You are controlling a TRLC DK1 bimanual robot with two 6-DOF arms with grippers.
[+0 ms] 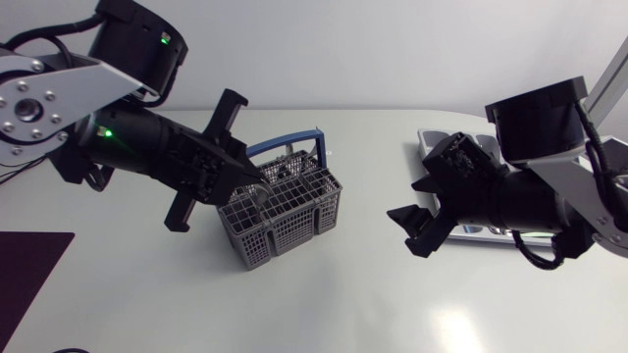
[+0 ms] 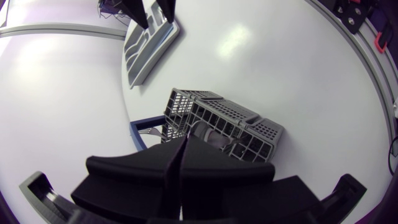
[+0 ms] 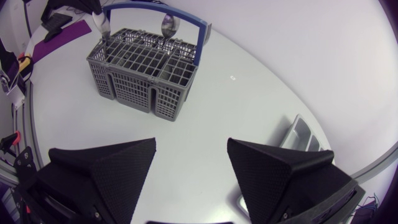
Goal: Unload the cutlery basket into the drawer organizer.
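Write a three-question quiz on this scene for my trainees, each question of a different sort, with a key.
1. True or false: the right gripper is open, with nothing between its fingers.
2. The handle of the cutlery basket is: A red, B blue, C green.
3. Which arm's gripper is right at the basket?

Key: 1 true. 2 B. 3 the left gripper.

Bright, glare on table (image 1: 461, 324) (overhead) — warped edges
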